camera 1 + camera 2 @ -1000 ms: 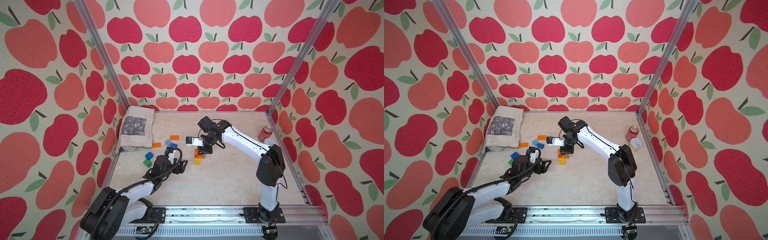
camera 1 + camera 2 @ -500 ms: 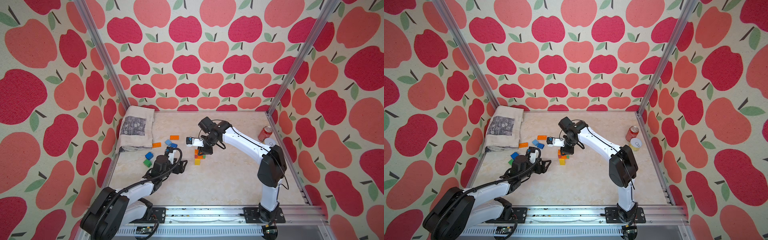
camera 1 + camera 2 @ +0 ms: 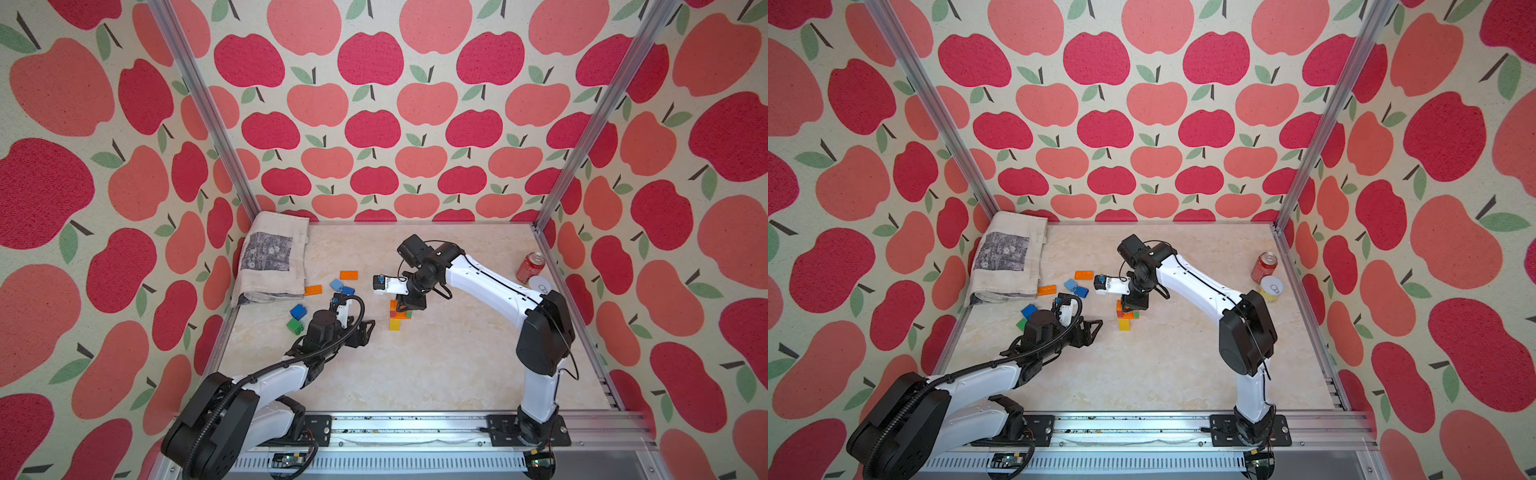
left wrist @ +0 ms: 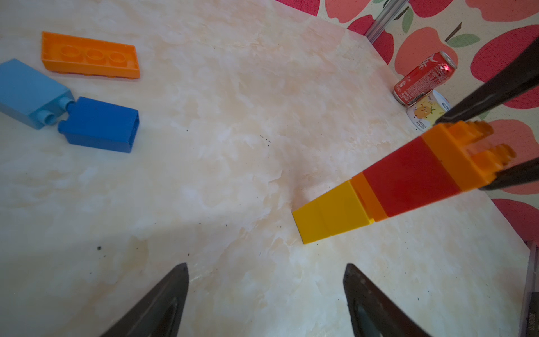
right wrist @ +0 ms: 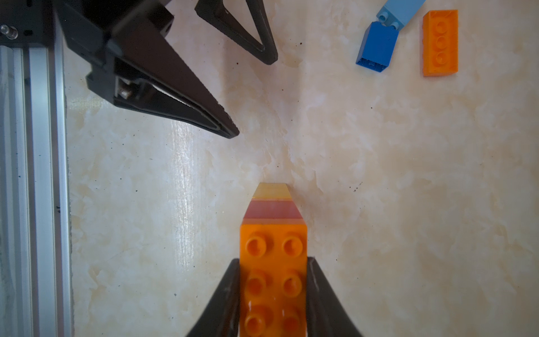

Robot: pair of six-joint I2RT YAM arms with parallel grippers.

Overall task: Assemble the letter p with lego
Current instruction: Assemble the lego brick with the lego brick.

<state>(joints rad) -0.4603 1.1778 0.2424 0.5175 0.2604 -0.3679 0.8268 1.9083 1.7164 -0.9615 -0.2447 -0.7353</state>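
Note:
A lego stack [image 3: 395, 323] stands upright on the marble floor: yellow at the bottom, then a thin orange layer, red, and an orange brick [image 5: 272, 248] on top. My right gripper [image 5: 273, 259] comes down from above and is shut on that top orange brick, with one finger against each long side. My left gripper [image 4: 266, 264] is open and holds nothing; it lies low just left of the stack [image 4: 408, 175], pointing at it. Loose lego lies farther left: two orange plates [image 3: 348, 274] [image 3: 313, 289], a light blue brick [image 3: 336, 284], blue bricks [image 3: 347, 290] [image 3: 297, 311] and a green brick [image 3: 295, 326].
A folded cloth [image 3: 272, 259] lies in the back left corner. A red soda can [image 3: 531, 266] and a small white tin [image 3: 539, 284] stand against the right wall. An aluminium rail [image 3: 415, 428] with both arm bases runs along the front edge.

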